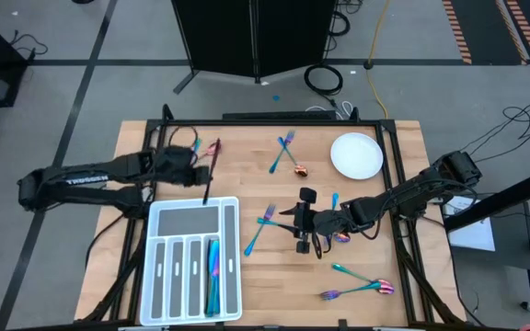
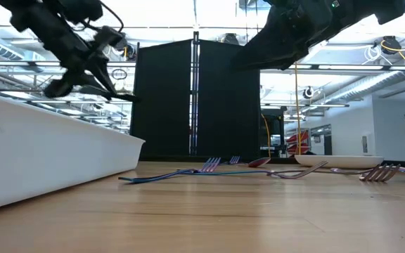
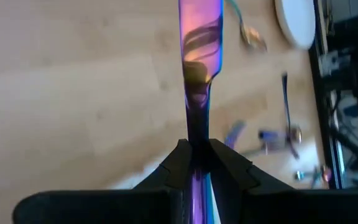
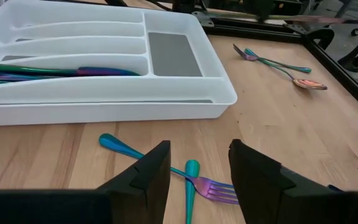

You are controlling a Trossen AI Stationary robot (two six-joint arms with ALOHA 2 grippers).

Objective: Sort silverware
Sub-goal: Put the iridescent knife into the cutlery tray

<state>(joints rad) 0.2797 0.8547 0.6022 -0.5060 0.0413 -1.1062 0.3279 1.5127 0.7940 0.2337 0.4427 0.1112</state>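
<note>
Sorting in progress, seen at the carry stage for one piece and the approach stage for another. The left end effector point(image 1: 206, 172) is closed on a knife point(image 3: 199, 56), clamping its handle between the two fingers point(image 3: 178, 163) so that the pink-purple blade projects forward. In the high view this piece hangs above the tabletop point(image 1: 247, 152) just beyond the far edge of the white tray point(image 1: 231, 276); the low view shows it held well clear of the surface.

The tray already holds a few teal and purple pieces point(image 4: 55, 70) lying lengthwise in one of its long slots; the other slots appear empty.

The right end effector point(image 4: 197, 171) is open and holds nothing. It hovers over two crossed forks point(image 1: 260, 225) lying near the tray's right side. More silverware remains loose: a fork and a coppery spoon point(image 1: 288, 156) near the round plate point(image 1: 355, 154), and further pieces point(image 1: 362, 280) towards the front right corner.

Judged from this layout, the next move for the left arm is to bring the knife back over the tray, align it with a long slot and lower it before releasing. The right arm would need to descend and close on a single fork handle where the two cross, which risks catching both.
</note>
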